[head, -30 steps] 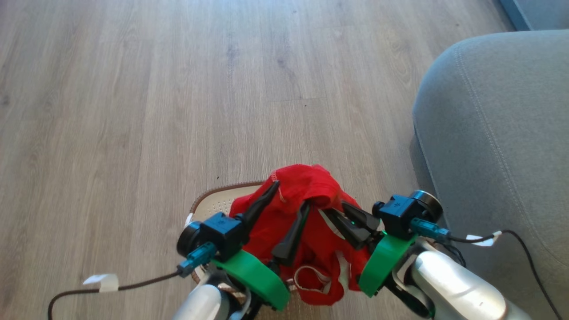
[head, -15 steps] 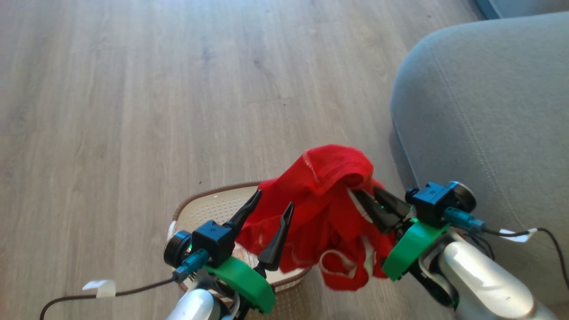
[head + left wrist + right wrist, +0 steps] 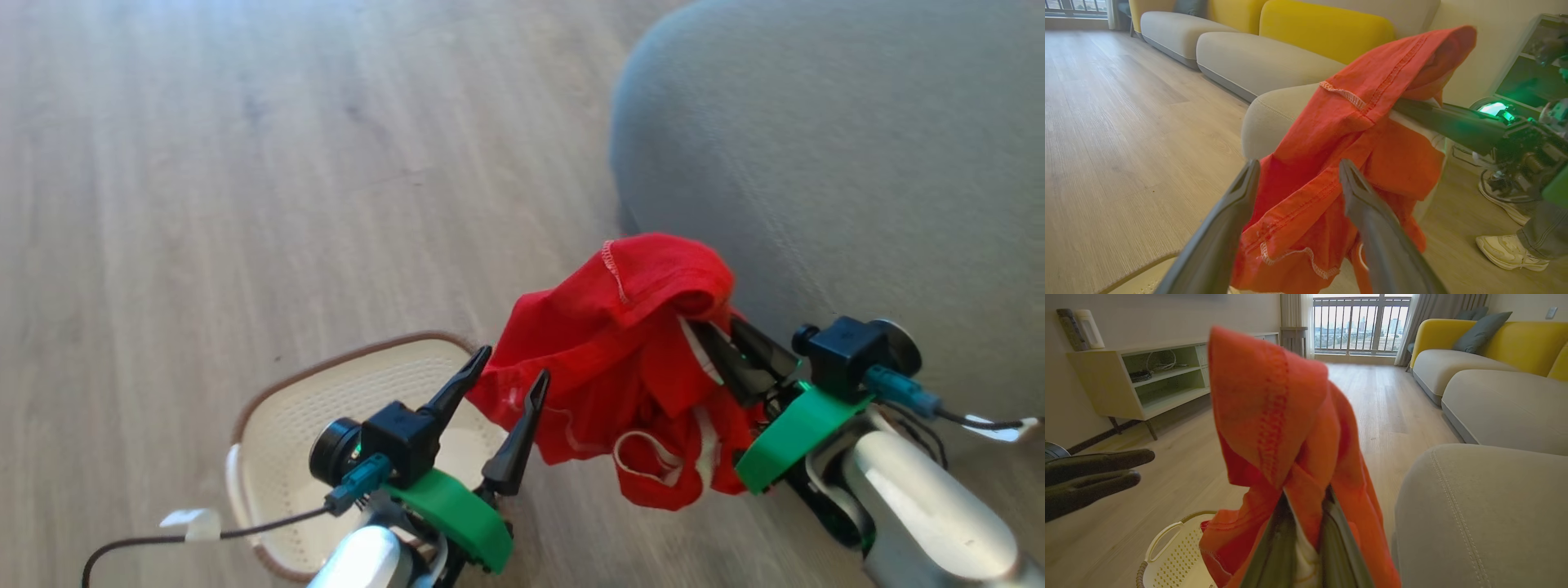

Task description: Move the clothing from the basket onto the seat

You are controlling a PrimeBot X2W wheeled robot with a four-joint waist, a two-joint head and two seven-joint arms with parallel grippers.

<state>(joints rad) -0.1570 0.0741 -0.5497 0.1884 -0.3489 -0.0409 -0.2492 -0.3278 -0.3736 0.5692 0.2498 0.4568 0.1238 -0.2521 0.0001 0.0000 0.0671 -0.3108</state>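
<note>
The red clothing [image 3: 629, 359] hangs in the air, draped over my right gripper [image 3: 718, 336], which is shut on it. It sits between the basket and the seat. In the right wrist view the clothing [image 3: 1286, 428] folds over my closed fingers [image 3: 1278, 547]. My left gripper [image 3: 513, 366] stands open over the basket's right edge, its tips just beside the cloth's left hem without holding it; the left wrist view shows the clothing [image 3: 1355, 143] beyond its spread fingers [image 3: 1224, 228]. The cream basket [image 3: 286, 425] sits on the floor at lower left. The grey seat [image 3: 857, 163] fills the upper right.
Wood floor [image 3: 245, 163] spreads left and ahead. Further grey and yellow sofa cushions [image 3: 1274, 53] line the wall. A low shelf unit [image 3: 1139, 375] stands opposite. A person's shoe [image 3: 1511, 249] rests on the floor near my right arm. Cables trail from both wrists.
The camera swung right, so the seat looms larger. My right gripper carried the clothing sideways from over the basket toward the seat. The left gripper stayed open and lost contact with the cloth.
</note>
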